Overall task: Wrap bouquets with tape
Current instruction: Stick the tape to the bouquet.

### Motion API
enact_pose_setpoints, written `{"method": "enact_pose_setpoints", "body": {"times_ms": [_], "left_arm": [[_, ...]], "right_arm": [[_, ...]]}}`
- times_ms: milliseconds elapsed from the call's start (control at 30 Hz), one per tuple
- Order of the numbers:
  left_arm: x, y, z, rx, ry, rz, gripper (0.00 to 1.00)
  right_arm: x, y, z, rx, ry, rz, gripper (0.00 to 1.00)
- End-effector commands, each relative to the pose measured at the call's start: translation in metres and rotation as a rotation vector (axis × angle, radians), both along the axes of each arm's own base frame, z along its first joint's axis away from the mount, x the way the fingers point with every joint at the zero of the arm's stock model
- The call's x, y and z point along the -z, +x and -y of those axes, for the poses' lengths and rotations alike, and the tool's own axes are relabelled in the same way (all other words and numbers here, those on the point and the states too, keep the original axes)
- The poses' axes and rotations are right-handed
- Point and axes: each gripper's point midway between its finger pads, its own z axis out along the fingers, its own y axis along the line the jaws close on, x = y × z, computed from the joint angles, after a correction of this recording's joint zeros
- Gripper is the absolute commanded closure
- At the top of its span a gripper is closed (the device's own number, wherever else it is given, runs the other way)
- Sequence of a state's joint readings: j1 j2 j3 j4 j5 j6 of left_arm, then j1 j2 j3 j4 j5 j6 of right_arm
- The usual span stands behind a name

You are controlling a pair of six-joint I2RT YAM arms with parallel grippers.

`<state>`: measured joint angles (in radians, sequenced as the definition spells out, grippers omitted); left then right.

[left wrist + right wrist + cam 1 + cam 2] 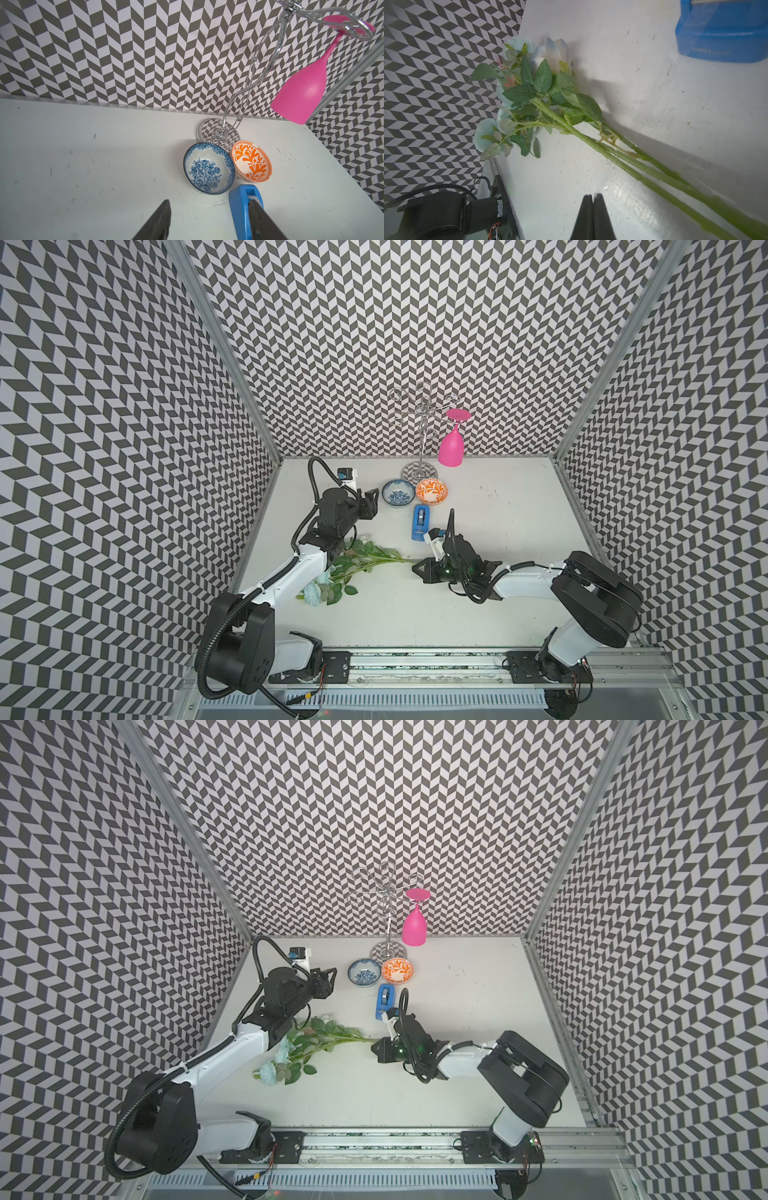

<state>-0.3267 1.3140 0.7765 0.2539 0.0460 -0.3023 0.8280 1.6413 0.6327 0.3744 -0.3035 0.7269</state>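
White table (478, 614) in a chevron-walled booth, arm rail along the near edge. Open room: near-centre strip and the whole right side up to the wall. One bouquet (365, 558) lies flat left of centre, long axis across the table, slightly skewed. Blooms point near-left, partly under the left arm; stem ends point right toward centre. Three stems counted in the right wrist view. Right fingers (586, 218) pressed fully together, holding nothing, tips just beside the stem ends. One tape (420, 522) just beyond them, on the table, long axis near-to-far. Left fingers (156, 225) roughly half spread, empty, over the table left of the tape, pointing toward the bowls. Two bowls side by side past the tape: blue bowl (398, 492), orange bowl (431, 491). One rack (419, 472) at the back wall, one pink glass (451, 448) hanging upside down on it.
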Motion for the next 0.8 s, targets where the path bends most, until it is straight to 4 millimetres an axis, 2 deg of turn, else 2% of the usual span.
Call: {"method": "enact_pose_setpoints", "body": {"times_ms": [0,133,267,433,567,633,767], "left_arm": [[-0.006,-0.001,-0.004,-0.016,0.017,0.038,0.41],[-0.005,-0.002,-0.006,-0.024,0.026,0.040,0.40],[-0.005,-0.002,-0.008,-0.032,0.034,0.041,0.41],[-0.004,-0.001,-0.009,-0.035,0.035,0.043,0.43],[-0.006,-0.001,-0.009,-0.034,0.031,0.043,0.43],[-0.005,-0.001,-0.011,-0.043,0.031,0.041,0.43],[-0.007,-0.002,-0.015,-0.061,0.026,0.043,0.43]], "right_arm": [[0.000,-0.007,-0.012,-0.044,0.020,-0.030,0.90],[0.008,-0.013,-0.006,-0.048,-0.043,-0.059,0.72],[0.008,-0.023,0.003,-0.073,-0.101,-0.073,0.65],[-0.017,-0.041,0.013,-0.160,-0.145,-0.076,0.52],[-0.032,-0.051,0.025,-0.203,-0.185,-0.051,0.48],[-0.049,-0.036,0.034,-0.178,-0.238,0.031,0.47],[-0.084,0.025,0.061,-0.067,-0.323,0.264,0.43]]}}
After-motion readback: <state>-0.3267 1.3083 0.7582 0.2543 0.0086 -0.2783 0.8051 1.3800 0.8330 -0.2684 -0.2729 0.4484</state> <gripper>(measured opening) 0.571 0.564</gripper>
